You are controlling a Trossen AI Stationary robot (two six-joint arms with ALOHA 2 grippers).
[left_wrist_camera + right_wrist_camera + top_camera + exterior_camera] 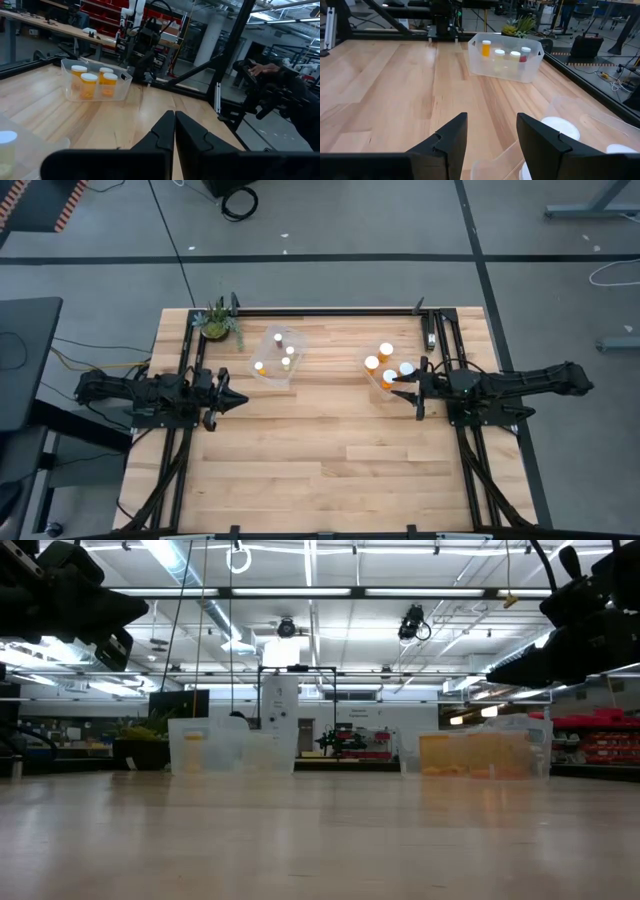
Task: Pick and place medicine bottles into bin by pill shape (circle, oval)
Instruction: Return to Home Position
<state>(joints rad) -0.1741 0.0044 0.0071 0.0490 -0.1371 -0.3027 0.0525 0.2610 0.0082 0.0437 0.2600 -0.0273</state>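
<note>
Just beside right fingers (pixel 445 142) (spread): binned bottles (pixel 560 129); left fingers (pixel 160 135) far off.

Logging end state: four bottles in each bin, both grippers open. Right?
Not quite: the left gripper is shut, fingers together, per the left wrist view. The right gripper is open; the left bin and right bin hold four bottles each.

You see four small white-capped bottles (pixel 290 350) upright in left clear bin (pixel 270 378); four bigger orange bottles (pixel 386 350) upright in right bin (pixel 376 390).
</note>
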